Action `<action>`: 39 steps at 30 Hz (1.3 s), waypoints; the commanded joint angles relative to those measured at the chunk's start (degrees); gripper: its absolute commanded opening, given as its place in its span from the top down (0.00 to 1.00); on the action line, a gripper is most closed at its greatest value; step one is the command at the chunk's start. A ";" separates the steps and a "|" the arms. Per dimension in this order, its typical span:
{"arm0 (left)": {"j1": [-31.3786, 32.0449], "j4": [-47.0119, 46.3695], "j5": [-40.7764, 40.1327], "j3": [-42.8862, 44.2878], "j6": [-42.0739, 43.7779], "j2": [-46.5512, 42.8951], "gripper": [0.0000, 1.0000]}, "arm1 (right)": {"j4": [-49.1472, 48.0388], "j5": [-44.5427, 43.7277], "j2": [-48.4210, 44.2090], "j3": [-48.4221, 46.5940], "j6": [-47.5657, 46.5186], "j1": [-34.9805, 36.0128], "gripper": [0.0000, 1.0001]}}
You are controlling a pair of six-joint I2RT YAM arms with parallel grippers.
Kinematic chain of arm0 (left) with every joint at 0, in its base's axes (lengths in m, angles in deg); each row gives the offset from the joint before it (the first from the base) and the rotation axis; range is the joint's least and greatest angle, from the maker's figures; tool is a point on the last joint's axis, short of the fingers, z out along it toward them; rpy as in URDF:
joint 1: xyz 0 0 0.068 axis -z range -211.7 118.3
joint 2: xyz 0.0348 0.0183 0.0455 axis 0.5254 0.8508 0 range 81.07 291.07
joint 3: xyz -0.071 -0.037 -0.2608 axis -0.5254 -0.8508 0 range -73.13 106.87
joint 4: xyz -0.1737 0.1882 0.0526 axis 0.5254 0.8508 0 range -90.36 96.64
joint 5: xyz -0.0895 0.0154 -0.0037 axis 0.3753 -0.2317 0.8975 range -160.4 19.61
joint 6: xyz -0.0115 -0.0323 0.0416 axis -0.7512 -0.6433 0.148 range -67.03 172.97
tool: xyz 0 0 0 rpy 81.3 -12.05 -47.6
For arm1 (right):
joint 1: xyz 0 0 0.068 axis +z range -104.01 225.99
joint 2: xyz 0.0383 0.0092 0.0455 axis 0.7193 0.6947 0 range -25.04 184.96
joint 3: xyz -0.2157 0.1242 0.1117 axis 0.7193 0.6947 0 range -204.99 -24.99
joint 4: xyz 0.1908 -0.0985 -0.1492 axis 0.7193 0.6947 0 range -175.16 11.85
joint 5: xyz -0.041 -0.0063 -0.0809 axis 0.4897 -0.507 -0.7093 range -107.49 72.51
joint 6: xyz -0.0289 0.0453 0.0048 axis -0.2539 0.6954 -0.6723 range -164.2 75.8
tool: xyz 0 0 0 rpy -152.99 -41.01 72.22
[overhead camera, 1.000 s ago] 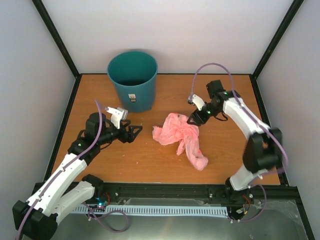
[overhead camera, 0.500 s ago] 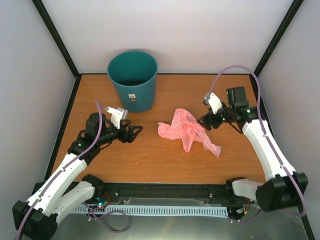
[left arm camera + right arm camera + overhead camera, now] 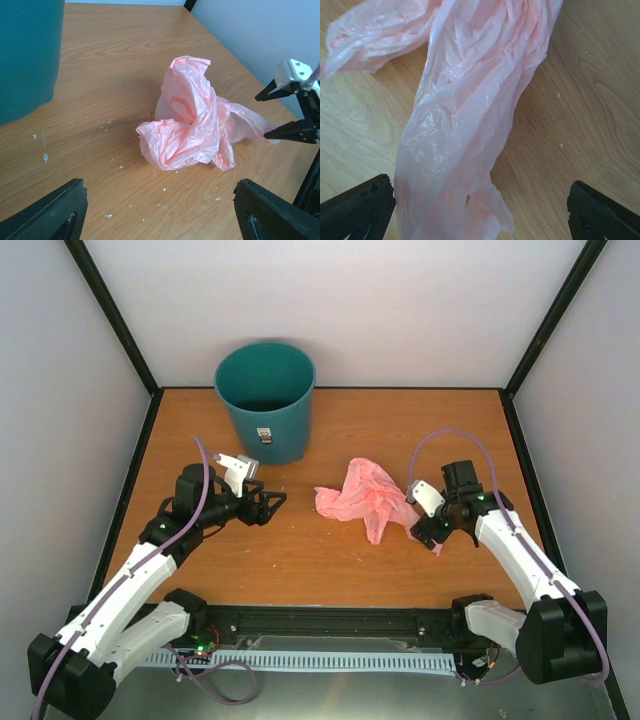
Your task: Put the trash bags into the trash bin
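The pink trash bag [image 3: 360, 495] lies crumpled on the wooden table, with a thin tail trailing to the near right. The teal trash bin [image 3: 265, 400] stands upright at the back left, its white label facing front. My left gripper [image 3: 272, 506] is open and empty, high over the table left of the bag, which fills the left wrist view [image 3: 190, 125]. My right gripper [image 3: 432, 530] is open and hangs over the bag's tail [image 3: 465, 110], with the tail between its spread jaws. In the left wrist view the right gripper [image 3: 287, 112] shows open beyond the bag.
The bin's wall [image 3: 27, 55] fills the left wrist view's upper left. White crumbs [image 3: 117, 167] dot the table near the bag. Black frame posts stand at the table's back corners [image 3: 520, 370].
My right arm swung from the bag's far side round to its near right end, and the bag shifted right with its tail stretched out. The left arm barely moved.
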 commanded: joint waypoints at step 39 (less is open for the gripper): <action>42.34 -15.66 -21.81 2.85 -9.95 28.16 0.34 | -6.83 20.91 -0.69 -2.26 9.68 2.59 0.97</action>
